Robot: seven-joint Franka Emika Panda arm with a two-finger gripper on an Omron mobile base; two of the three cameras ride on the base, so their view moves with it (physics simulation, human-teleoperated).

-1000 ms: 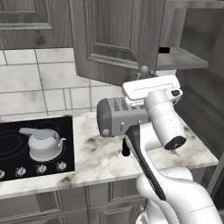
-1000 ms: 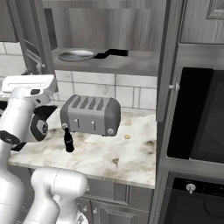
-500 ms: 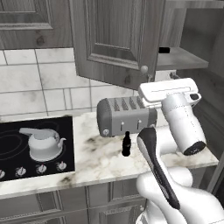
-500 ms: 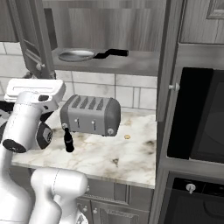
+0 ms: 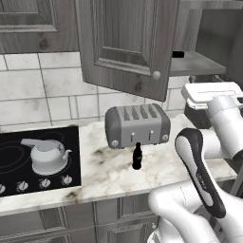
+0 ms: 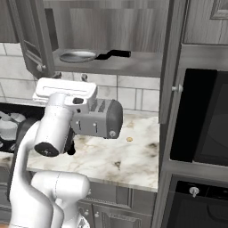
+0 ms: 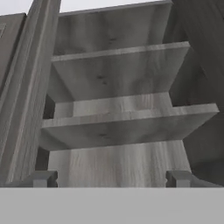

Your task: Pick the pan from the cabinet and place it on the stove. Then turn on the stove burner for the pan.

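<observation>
pan (image 6: 78, 56) on cabinet (image 6: 133, 67) shelf, pincer (image 7: 112, 178) spread wide.

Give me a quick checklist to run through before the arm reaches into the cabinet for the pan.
1. Cabinet doors open: ok, both swung aside and the shelf is exposed.
2. Pan reachable: ok, it lies flat on the lowest shelf, with the black handle pointing right.
3. End effector ready: ok, fingertips spread wide with nothing between them.
4. End effector aimed at the pan: not ok, the hand view looks at bare upper shelves.
5. Landing spot on the stove: cannot tell, a kettle sits on one burner and the rest is cut off.
6. Counter obstacles under the path: ok, the toaster and small dark bottle stand well below the shelf.
</observation>
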